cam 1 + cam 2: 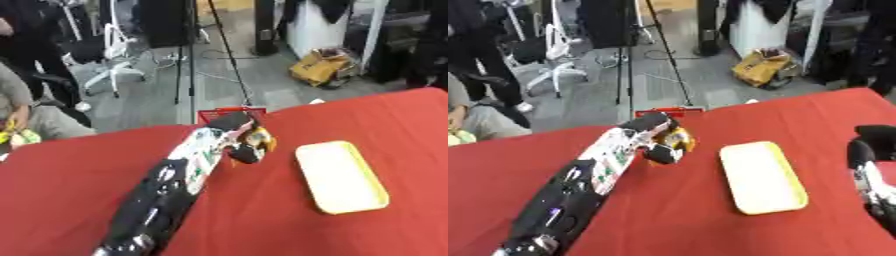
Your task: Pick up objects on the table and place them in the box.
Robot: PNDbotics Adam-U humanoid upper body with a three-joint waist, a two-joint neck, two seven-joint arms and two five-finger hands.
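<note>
Left hand covers most of a yellow-orange object, too blurred to identify. The red box peeks out behind the hand, mostly hidden. Right hand is cut by the frame's edge, its fingers unreadable.

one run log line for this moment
left hand: shut on yellow object | right hand: idle at right edge | yellow tray: bare

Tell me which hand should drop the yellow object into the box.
Left. The left hand already has its fingers curled round the yellow object, beside the red box. The right hand waits far off at the table's right edge.
</note>
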